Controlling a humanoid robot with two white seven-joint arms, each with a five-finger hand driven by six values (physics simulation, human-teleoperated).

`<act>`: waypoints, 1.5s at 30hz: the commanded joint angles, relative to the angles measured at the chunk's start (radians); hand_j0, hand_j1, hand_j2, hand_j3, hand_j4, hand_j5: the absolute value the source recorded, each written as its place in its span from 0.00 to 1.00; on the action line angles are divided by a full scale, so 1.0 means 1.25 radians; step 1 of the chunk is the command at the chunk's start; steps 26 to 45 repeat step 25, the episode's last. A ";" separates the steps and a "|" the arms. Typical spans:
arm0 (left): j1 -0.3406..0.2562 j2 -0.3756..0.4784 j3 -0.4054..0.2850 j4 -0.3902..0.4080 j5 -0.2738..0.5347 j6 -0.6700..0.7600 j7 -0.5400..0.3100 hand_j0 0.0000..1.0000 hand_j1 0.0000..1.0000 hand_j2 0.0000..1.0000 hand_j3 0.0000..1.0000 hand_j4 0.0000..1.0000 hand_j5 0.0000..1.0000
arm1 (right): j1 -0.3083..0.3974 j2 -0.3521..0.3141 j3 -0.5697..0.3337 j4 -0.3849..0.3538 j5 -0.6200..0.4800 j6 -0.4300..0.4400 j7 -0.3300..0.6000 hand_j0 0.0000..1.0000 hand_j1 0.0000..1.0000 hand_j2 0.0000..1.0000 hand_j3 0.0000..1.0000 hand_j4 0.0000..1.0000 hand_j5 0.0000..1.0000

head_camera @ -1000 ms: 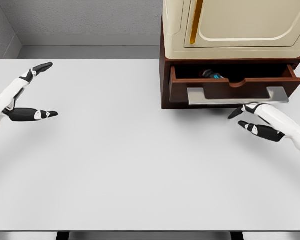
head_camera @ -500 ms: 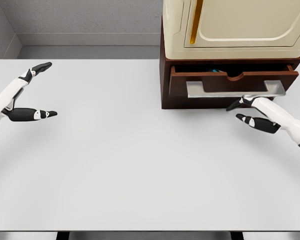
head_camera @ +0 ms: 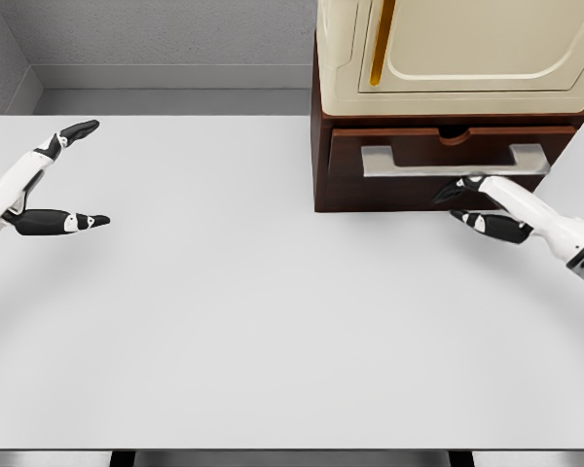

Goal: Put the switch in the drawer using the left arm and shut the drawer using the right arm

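The dark brown drawer (head_camera: 438,146) sits pushed into its cabinet (head_camera: 319,165), its front nearly flush, a silver handle (head_camera: 454,161) across it. The switch is hidden from view. My right hand (head_camera: 462,199) is open, its fingertips (head_camera: 448,189) just below the handle against the drawer front. My left hand (head_camera: 73,175) hangs open over the table at the far left, holding nothing.
A cream appliance (head_camera: 457,49) with a yellow strip stands on top of the cabinet. The white table (head_camera: 253,321) stretches across the view, with a grey wall behind it.
The drawer has slid inward from well open to nearly flush, hiding the switch inside. My right hand moved forward with it. The left hand stayed still.
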 commanded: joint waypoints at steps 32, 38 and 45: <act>0.002 -0.110 0.054 0.010 0.006 0.001 0.000 1.00 1.00 1.00 1.00 1.00 1.00 | 0.124 -0.099 -0.068 -0.121 -0.021 0.001 -0.009 0.59 0.59 0.59 0.59 0.59 0.59; 0.002 -0.110 0.054 0.010 0.006 0.001 0.000 1.00 1.00 1.00 1.00 1.00 1.00 | 0.124 -0.099 -0.068 -0.121 -0.021 0.001 -0.009 0.59 0.59 0.59 0.59 0.59 0.59; 0.002 -0.110 0.054 0.010 0.006 0.001 0.000 1.00 1.00 1.00 1.00 1.00 1.00 | 0.124 -0.099 -0.068 -0.121 -0.021 0.001 -0.009 0.59 0.59 0.59 0.59 0.59 0.59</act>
